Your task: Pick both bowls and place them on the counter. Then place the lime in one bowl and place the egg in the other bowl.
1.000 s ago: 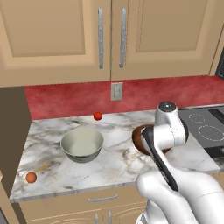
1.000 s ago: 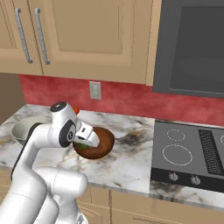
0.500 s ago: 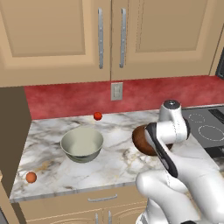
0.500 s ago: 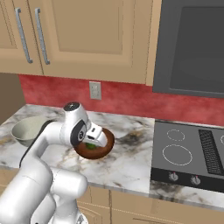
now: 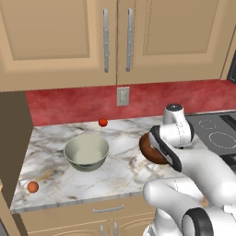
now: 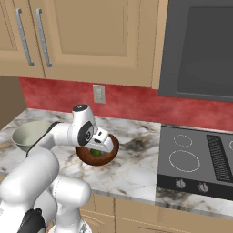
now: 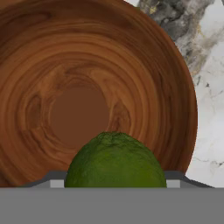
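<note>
Marbled counter [image 5: 120,170]: two bowls, one lime, one egg [image 5: 32,186]. Gripper [image 6: 101,144] clamps lime [image 7: 114,161] directly over wood bowl [image 7: 87,83]; grey-green bowl [image 5: 86,151] well aside.

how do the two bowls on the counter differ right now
The wooden bowl is dark brown with ringed grain; the grey-green bowl is pale and glossy. The wooden bowl has the lime over its inside, at the claw; the grey-green bowl holds nothing. The wooden bowl sits nearer the stovetop, the grey-green bowl nearer the counter's left end. Both are round, upright, similar in size, and stand on the counter.
</note>
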Robot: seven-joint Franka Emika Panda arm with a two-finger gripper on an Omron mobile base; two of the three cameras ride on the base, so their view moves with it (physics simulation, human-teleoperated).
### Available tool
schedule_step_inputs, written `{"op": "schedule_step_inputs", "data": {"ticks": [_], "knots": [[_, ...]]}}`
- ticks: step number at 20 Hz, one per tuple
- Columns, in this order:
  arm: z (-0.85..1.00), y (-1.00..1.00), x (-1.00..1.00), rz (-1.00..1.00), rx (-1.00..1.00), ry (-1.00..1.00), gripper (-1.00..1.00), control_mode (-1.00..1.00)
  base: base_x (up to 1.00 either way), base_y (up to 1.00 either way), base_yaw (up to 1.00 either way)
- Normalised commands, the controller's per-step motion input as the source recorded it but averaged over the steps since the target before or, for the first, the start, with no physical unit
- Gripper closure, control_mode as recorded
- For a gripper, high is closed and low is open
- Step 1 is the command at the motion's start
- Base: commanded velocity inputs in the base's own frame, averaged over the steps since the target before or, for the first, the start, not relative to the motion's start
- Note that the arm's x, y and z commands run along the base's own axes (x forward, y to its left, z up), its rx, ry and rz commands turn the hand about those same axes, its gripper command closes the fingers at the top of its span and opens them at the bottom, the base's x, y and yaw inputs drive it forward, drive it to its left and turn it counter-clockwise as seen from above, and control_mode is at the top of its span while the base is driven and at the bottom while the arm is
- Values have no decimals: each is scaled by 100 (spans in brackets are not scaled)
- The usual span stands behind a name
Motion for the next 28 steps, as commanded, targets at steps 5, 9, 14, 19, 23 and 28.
{"op": "schedule_step_inputs", "data": {"ticks": [5,9,14,19,23,28], "knots": [[-23,2,13,3,0,11,100,-100,0,0,0],[-20,5,13,3,0,11,100,-100,0,0,0],[-11,7,1,5,0,4,-100,-100,0,0,0],[4,3,0,7,3,-2,-100,-100,0,0,0],[13,7,0,7,0,-1,-100,-100,0,0,0],[23,2,-2,8,0,-3,-100,-100,0,0,0]]}}
